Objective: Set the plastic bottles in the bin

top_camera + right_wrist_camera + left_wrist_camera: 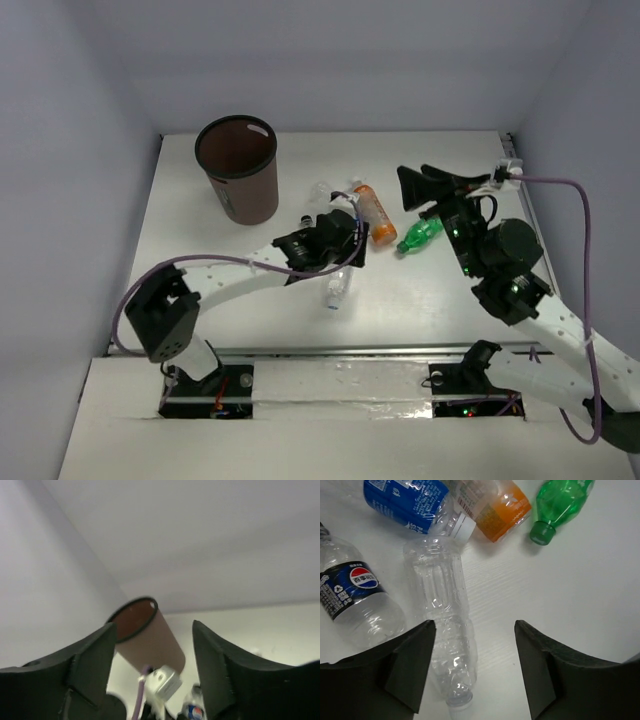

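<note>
My left gripper (345, 250) (474, 626) is open and empty, low over the table. The plain clear bottle (445, 625) (337, 288) lies between its fingers, close to the left finger (415, 655), cap toward the wrist. The dark-labelled bottle (355, 595) lies left of it. The blue-labelled bottle (405, 500), the orange bottle (497, 510) (372, 212) and the green bottle (560, 502) (420, 236) lie beyond. The brown bin (238, 168) (147, 640) stands at the back left. My right gripper (415, 185) (154, 626) is open and empty, raised, facing the bin. The red-labelled bottle is out of view.
White walls close the table on the left, back and right. A purple cable (570, 200) loops from the right wrist. The table's front edge with a metal rail (350, 352) runs just before the arm bases.
</note>
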Controlling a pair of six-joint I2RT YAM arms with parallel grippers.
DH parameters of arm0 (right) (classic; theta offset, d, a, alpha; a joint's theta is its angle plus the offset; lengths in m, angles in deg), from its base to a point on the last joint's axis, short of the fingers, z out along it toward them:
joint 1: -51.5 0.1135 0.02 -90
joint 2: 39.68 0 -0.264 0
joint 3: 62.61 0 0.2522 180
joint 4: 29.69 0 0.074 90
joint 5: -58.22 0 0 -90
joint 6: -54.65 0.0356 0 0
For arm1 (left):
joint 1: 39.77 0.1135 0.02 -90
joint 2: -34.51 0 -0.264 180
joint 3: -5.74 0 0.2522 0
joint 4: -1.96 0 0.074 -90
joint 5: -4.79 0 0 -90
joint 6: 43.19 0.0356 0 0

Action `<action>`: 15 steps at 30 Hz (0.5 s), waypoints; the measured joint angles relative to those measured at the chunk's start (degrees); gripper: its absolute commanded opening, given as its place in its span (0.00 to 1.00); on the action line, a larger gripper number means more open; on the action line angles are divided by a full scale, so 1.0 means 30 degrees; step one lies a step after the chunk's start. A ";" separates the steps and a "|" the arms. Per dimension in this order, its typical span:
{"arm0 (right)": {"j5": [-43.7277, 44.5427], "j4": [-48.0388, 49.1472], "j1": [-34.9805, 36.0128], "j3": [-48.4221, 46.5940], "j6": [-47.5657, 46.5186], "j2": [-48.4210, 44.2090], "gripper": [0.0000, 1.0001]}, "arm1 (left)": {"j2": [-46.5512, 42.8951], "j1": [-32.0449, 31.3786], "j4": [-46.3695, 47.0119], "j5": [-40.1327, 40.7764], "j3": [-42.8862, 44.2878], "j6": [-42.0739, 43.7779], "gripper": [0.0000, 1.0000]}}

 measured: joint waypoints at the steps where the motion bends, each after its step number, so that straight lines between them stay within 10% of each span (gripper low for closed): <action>1: 0.0044 -0.0525 0.0000 0.0597 0.0270 -0.0663 0.77 | 0.0641 -0.0146 -0.0007 0.0299 0.0255 0.0138 0.65; 15: -0.0576 -0.5042 0.0000 0.4335 0.2419 -0.6018 0.81 | 0.6572 -0.0452 -0.0510 0.3555 0.2878 0.1610 0.71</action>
